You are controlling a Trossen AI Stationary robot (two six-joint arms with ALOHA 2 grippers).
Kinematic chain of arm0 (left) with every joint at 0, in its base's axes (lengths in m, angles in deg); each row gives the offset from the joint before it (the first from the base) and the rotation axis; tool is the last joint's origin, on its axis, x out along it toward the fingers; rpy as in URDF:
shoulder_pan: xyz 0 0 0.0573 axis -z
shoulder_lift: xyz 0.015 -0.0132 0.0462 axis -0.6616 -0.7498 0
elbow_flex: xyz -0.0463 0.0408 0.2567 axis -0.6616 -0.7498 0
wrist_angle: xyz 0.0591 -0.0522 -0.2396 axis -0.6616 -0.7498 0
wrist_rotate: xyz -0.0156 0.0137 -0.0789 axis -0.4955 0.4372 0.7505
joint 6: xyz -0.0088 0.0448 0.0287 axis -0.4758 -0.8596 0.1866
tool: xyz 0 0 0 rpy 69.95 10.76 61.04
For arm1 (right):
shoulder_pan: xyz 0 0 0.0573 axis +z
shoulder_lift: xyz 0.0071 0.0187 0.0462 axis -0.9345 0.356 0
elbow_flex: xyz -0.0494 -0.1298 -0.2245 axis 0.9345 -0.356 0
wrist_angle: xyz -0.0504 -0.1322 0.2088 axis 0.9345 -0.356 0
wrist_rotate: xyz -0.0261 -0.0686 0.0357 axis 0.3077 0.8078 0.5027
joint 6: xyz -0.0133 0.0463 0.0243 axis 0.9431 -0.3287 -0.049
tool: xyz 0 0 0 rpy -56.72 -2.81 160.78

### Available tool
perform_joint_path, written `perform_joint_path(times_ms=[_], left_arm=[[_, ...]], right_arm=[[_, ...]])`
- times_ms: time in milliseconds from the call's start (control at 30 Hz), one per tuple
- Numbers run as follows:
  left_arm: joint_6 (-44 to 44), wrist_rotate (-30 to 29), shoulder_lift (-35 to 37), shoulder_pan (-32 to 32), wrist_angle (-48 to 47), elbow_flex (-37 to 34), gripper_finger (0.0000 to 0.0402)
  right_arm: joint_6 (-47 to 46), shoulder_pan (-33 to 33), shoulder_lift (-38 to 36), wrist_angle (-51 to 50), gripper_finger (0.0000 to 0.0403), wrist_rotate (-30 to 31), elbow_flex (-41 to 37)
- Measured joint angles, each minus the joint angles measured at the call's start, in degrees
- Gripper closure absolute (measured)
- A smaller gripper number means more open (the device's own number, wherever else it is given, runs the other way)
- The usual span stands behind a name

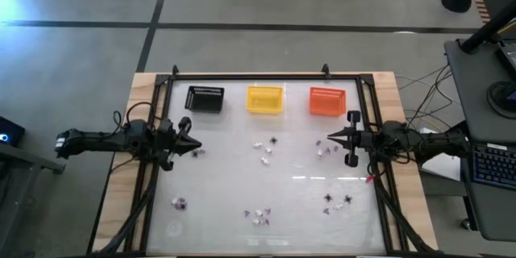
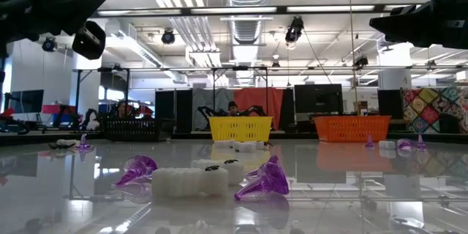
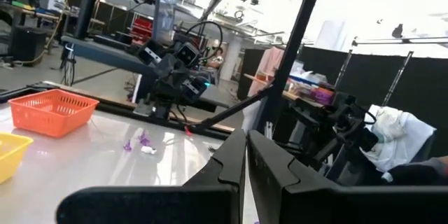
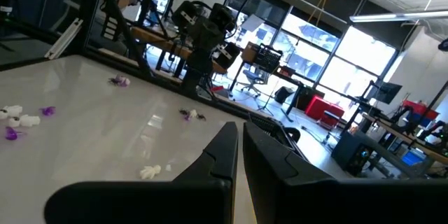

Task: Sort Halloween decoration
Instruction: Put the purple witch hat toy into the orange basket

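Observation:
Small white, purple and black Halloween trinkets lie in clusters on the white table: one in the middle [image 1: 265, 147], one at the near edge [image 1: 258, 215], one near left [image 1: 180, 204], one near right [image 1: 339, 201], one beside each gripper. Up close in the low view are white bits [image 2: 191, 180] and purple bits [image 2: 265, 179]. My left gripper [image 1: 197, 150] is shut at the left edge, high above the table. My right gripper [image 1: 329, 139] is shut at the right edge, also raised. Neither holds anything.
Three small slatted baskets stand in a row at the far side: black [image 1: 205, 98], yellow [image 1: 264, 99], orange [image 1: 327, 101]. A dark metal frame [image 1: 250, 75] runs around the table. Bare tabletop lies between the trinket clusters.

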Motion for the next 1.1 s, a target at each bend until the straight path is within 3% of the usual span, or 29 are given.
perform_joint_path(times_ms=[233, 367, 600, 900, 1100], left_arm=[[7.13, -0.01, -0.12, -0.02, 3.38, 0.01, 0.0402], [5.28, -0.44, -0.15, -0.02, 3.39, 0.0, 0.0402], [4.63, -9.72, -0.15, -0.04, 3.67, 0.0, 0.0402], [11.67, -23.77, -0.15, -0.04, 4.25, 0.0, 0.0402], [13.15, -27.28, -0.15, -0.04, 5.61, 0.0, 0.0402]], right_arm=[[0.0, 0.01, 0.0, 0.0, 0.0385, 0.0, -0.01], [0.0, 0.02, 0.0, 0.0, 0.0385, 0.01, 0.0], [0.0, 0.0, 0.0, 0.0, 0.0385, 0.02, -0.02], [0.0, 0.02, 0.0, 0.0, 0.0385, 0.02, 0.0], [0.1, 0.01, 0.0, 0.0, 0.0385, 0.01, -0.01]])
